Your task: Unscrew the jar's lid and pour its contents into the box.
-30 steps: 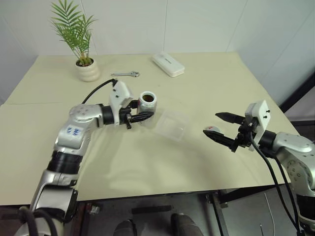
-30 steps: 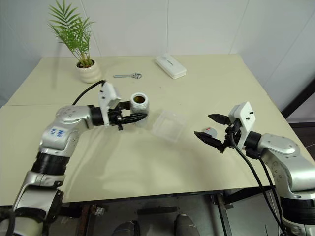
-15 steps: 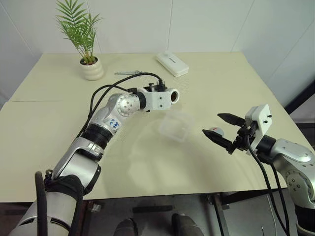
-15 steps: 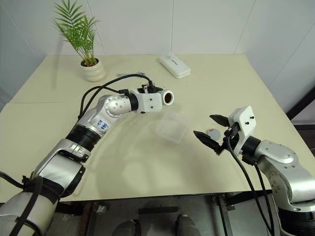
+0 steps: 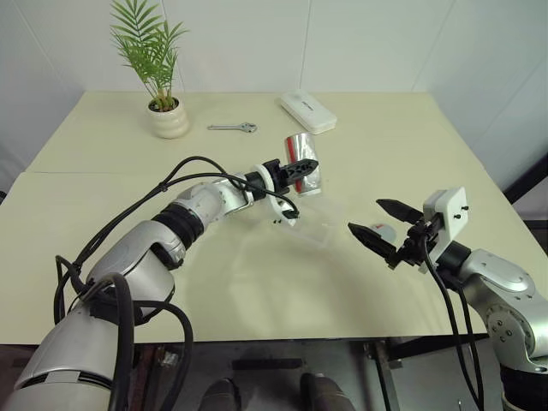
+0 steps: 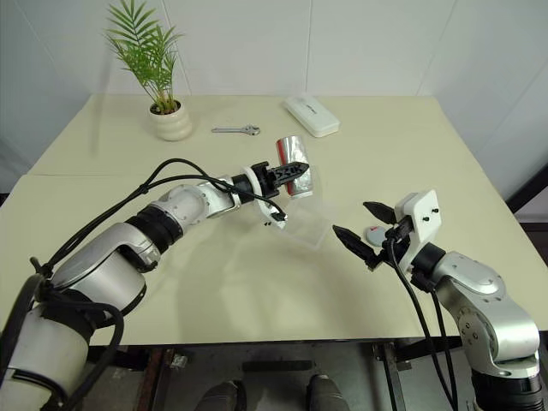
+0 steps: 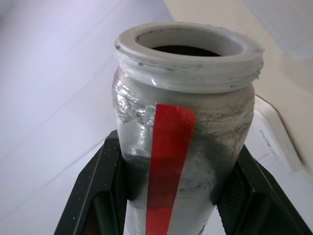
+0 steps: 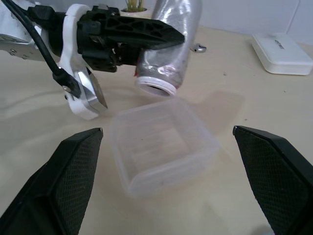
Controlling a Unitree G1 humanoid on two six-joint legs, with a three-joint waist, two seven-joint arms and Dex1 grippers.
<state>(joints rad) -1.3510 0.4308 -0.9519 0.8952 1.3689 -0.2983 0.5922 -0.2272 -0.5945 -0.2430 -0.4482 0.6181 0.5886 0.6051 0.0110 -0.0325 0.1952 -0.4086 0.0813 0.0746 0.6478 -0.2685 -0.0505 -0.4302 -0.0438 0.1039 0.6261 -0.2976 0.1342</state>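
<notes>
The jar [image 5: 301, 161], silvery with a red stripe, is tipped over with its open white mouth [image 8: 156, 88] pointing down at the box. My left gripper [image 5: 295, 169] is shut on the jar's side, one black finger [image 7: 93, 196] on each flank. The box [image 5: 310, 224], a clear shallow tray, lies on the table just under the mouth. I cannot make out the contents. My right gripper [image 5: 384, 231] stands open to the right of the box, well above the table. The lid [image 6: 375, 232], a small pale disc, lies on the table between its fingers.
A potted palm [image 5: 170, 120] stands at the far left of the cream table [image 5: 257, 291]. A wrench [image 5: 233, 128] and a white oblong case [image 5: 306, 111] lie along the back. The table's front edge runs close below both arms.
My left arm has swung right and rolled, turning the jar from upright beside the box to mouth-down over it. The right gripper has stayed in place. The camera has shifted slightly.
</notes>
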